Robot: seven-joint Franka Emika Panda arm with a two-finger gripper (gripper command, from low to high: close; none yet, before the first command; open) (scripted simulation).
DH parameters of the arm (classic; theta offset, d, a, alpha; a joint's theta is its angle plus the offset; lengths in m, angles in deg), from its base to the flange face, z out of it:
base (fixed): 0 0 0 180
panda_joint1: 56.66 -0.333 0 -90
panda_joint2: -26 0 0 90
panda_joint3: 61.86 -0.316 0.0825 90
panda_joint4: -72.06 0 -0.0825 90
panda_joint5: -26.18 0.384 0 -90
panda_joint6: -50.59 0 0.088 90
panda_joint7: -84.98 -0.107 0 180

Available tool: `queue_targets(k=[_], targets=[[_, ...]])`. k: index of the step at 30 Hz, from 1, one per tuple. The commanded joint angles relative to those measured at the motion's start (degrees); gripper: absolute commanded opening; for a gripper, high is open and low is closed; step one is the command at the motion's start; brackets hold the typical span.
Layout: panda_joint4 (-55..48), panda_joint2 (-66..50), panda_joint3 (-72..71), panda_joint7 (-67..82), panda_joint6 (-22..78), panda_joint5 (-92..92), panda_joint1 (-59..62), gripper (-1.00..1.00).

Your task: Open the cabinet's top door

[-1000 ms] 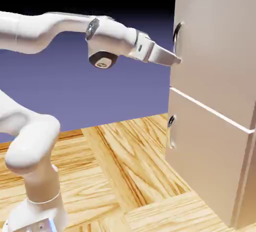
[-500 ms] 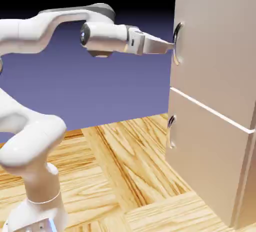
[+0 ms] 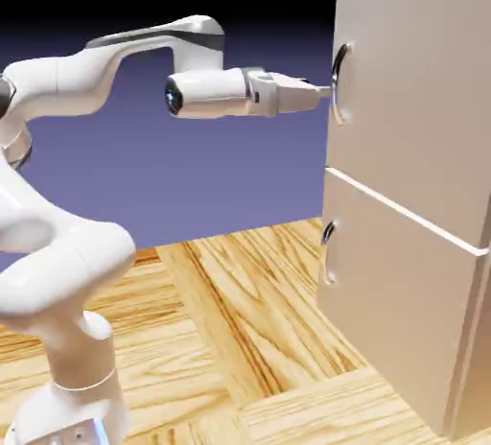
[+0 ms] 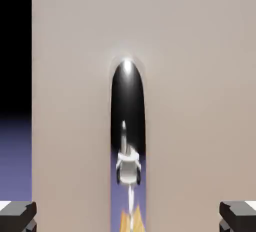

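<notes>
The cabinet (image 3: 412,203) is a tall beige-grey box at the exterior view's right, with two flat doors stacked. The top door (image 3: 422,98) carries a curved dark metal handle (image 3: 339,83) near its left edge and looks shut. My gripper (image 3: 321,94) points level at that handle, fingertips just short of it. In the hand view the handle (image 4: 128,141) runs upright as a shiny dark bar in the middle, mirroring the arm. The two grey fingertips (image 4: 17,216) sit wide apart at the bottom corners, open, with nothing between them.
The lower door (image 3: 393,309) has its own smaller handle (image 3: 329,251) below. A wooden tabletop (image 3: 221,338) spreads under the arm, whose base rises at the lower left.
The hand has risen, rolled level and moved slightly left, bringing the fingertips from the handle's lower end up toward its middle. The jaws stayed open.
</notes>
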Motion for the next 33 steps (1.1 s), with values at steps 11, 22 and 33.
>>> queue_targets(k=[11, 22, 33], targets=[[8.75, 0.88, 8.31, 1.72, 10.02, -3.36, -8.27, -1.0], [26.78, 8.6, 31.05, 0.2, 27.93, -20.76, -25.9, -1.0], [34.52, 14.48, 53.9, -1.51, 46.17, -42.69, -30.35, -1.0]])
